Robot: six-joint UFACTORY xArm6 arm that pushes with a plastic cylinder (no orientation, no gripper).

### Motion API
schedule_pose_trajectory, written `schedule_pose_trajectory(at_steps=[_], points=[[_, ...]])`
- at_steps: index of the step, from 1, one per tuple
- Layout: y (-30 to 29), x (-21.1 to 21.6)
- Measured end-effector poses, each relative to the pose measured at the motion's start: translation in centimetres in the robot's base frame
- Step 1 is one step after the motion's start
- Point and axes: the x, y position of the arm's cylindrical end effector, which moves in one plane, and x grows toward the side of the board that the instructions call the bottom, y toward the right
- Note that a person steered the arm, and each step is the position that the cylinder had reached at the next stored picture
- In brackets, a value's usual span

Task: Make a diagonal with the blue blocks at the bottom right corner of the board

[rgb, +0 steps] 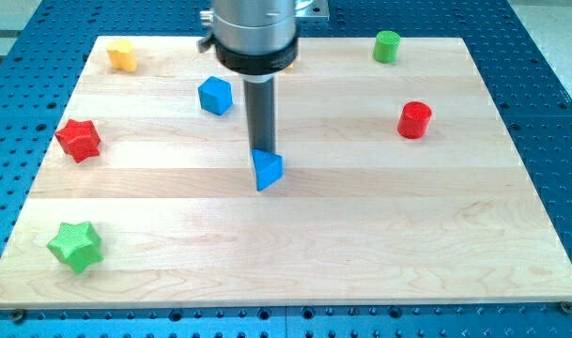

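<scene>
A blue triangular block [267, 170] lies near the middle of the wooden board [361, 235]. A blue cube [215, 95] sits up and to the view's left of it. My tip [261, 150] stands right at the triangular block's top edge, touching or almost touching it. The rod rises from there to the grey arm body [253, 33] at the view's top. The blue cube is well to the left of the rod.
A red star block [78, 139] and a green star block [76, 246] lie at the view's left. A yellow block [122, 54] is at the top left, a green cylinder [387, 46] at the top right, a red cylinder [415, 119] at the right.
</scene>
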Motion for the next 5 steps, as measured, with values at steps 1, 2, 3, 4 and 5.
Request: schedule_pose_trajectory(at_steps=[1,2,3,4,5], points=[[0.8,0.0],[0.8,0.0],[0.5,2.2],[-1.9,4.9],[-5.2,4.6]])
